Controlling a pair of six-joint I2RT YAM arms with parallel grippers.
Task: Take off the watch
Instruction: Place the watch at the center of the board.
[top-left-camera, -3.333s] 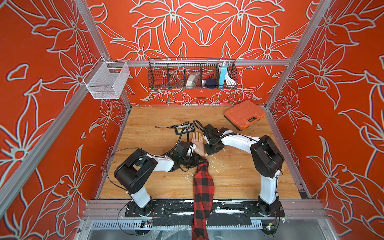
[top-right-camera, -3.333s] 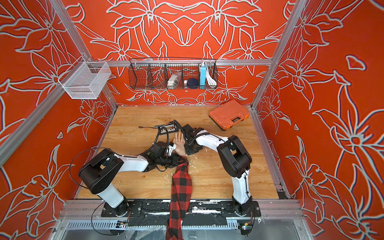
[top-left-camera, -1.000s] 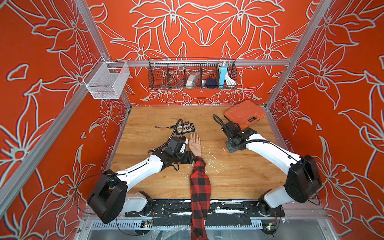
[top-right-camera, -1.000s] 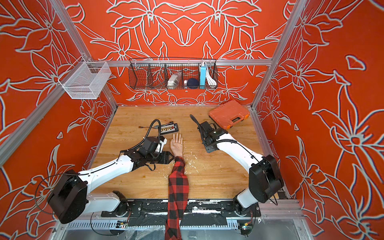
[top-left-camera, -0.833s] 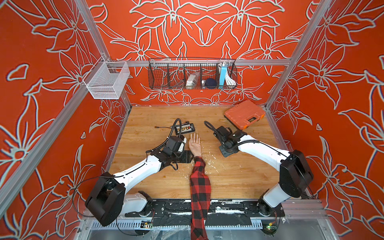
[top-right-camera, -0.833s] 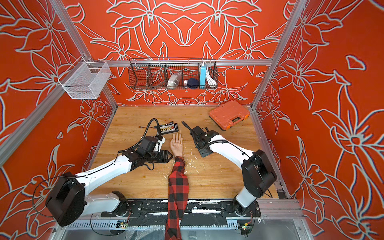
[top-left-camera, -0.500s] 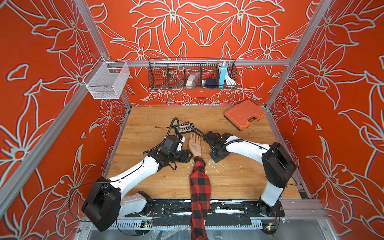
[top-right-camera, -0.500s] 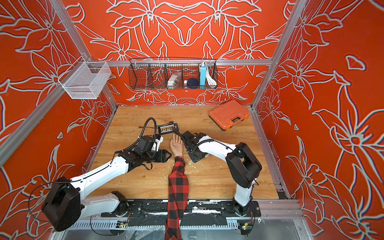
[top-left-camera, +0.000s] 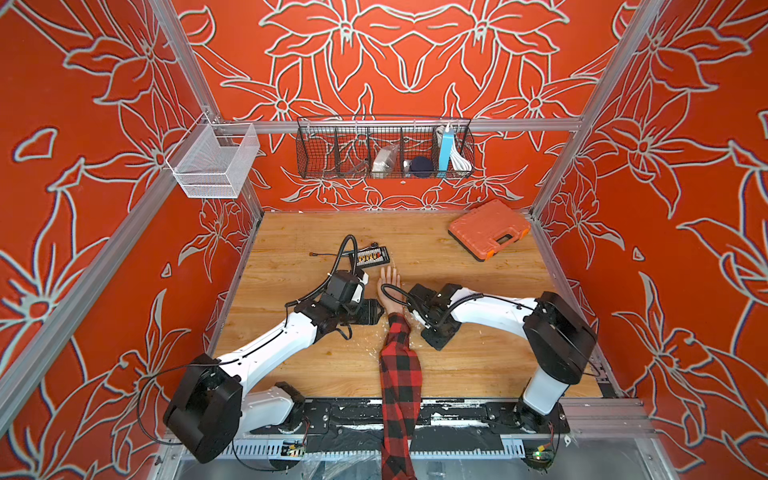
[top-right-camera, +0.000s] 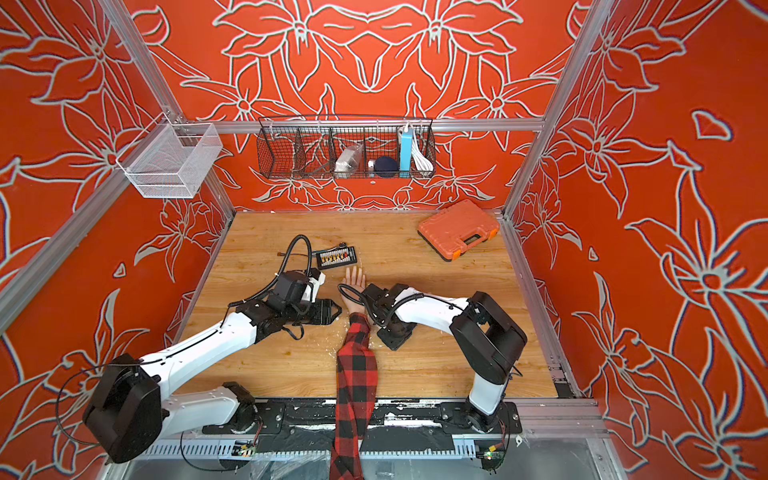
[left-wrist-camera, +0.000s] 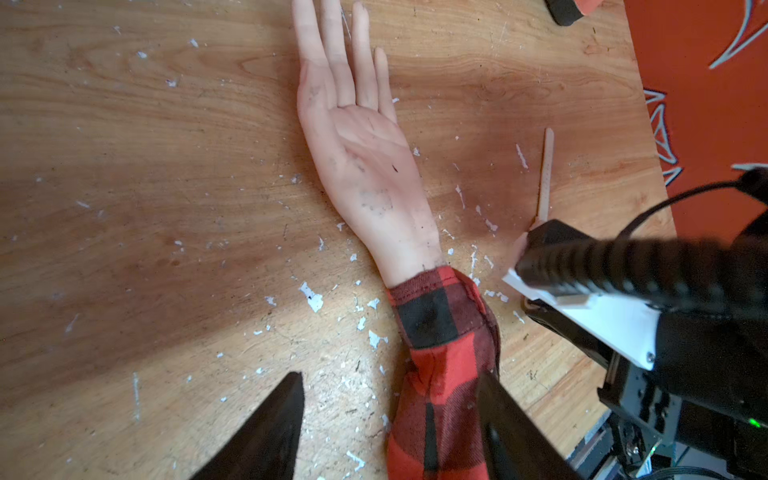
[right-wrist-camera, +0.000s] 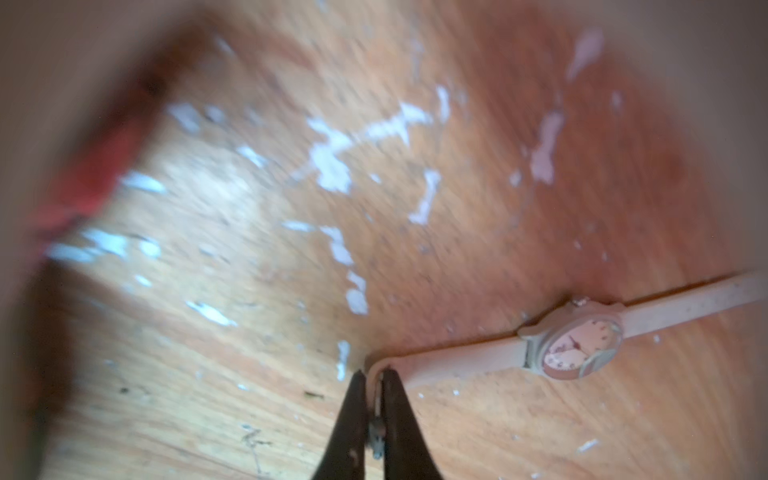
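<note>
**Item:** watch (right-wrist-camera: 577, 345). Pale round case, light dial facing up, cream strap stretched flat on the table (top-left-camera: 478, 361).
**Position:** the strap's end sits between the fingertips of the right hand (right-wrist-camera: 376, 378), with the case further out along the strap.
**Right hand:** jaws almost together, pinching that strap end.
**Left hand** (left-wrist-camera: 390, 376): jaws wide apart, holding nothing, just beside the checked sleeve (left-wrist-camera: 440, 332) of the mannequin arm (left-wrist-camera: 365, 166).
**Mannequin arm:** palm up, wrist bare, lying between the two hands.
**Table:** scattered white flakes (left-wrist-camera: 311, 297).
</note>
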